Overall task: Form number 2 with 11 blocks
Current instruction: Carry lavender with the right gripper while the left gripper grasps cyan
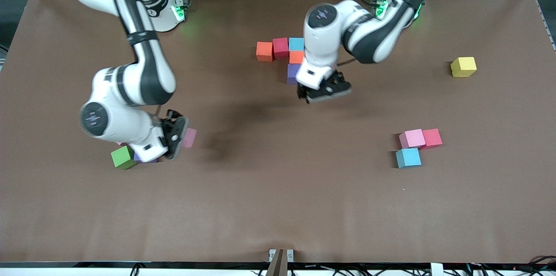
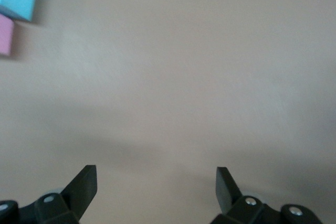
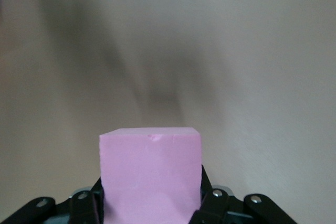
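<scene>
Both arms wear glossy white shells broken by black bands at the joints, each wrist capped with a round grey disc. Green lights glow near the two bases. The left gripper [image 1: 323, 89] and right gripper [image 1: 175, 133] are matte black, with wedge-tipped fingers [image 2: 84, 182] and small silver screws set in their housings; a thin dark cable trails each forearm

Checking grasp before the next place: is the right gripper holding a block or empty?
Holding. The right gripper is shut on a pink block, which sits between its fingers in the right wrist view.
</scene>
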Controlling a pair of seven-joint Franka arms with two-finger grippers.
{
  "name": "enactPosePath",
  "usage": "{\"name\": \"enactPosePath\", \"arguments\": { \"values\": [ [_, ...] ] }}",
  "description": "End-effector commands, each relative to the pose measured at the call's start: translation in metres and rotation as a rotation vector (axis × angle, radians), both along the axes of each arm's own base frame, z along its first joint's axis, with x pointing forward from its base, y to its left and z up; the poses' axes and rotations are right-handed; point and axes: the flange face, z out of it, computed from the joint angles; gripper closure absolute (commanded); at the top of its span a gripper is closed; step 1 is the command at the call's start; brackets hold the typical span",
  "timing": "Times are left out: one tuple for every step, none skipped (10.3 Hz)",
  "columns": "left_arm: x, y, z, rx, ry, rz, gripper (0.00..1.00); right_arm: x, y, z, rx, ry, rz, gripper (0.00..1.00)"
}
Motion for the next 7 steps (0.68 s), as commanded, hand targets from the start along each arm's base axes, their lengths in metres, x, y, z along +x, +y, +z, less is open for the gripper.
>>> {"name": "enactPosePath", "arguments": {
  "values": [
    [0.057, 0.060, 0.002, -0.006, 0.031, -0.039, 0.00, -0.042, 0.039, -0.006, 0.023, -0.034, 0.037, 0.88],
    [0.078, 0.093, 0.006, -0.015, 0.040, -0.046, 0.00, -0.060, 0.058, -0.022, 0.026, -0.061, 0.056, 0.88],
    [0.093, 0.122, 0.009, -0.025, 0.055, -0.073, 0.00, -0.080, 0.082, -0.032, 0.039, -0.095, 0.077, 0.90],
    [0.111, 0.158, 0.011, -0.019, 0.057, -0.117, 0.00, -0.095, 0.098, -0.041, 0.040, -0.116, 0.097, 0.91],
    [0.129, 0.199, 0.003, -0.016, 0.075, -0.150, 0.00, -0.114, 0.116, -0.053, 0.053, -0.125, 0.105, 0.92],
    [0.147, 0.237, -0.005, -0.035, 0.088, -0.145, 0.00, -0.132, 0.130, -0.065, 0.065, -0.130, 0.102, 0.92],
    [0.159, 0.267, -0.016, -0.072, 0.107, -0.126, 0.00, -0.147, 0.145, -0.072, 0.068, -0.145, 0.119, 0.93]
  ]
}}
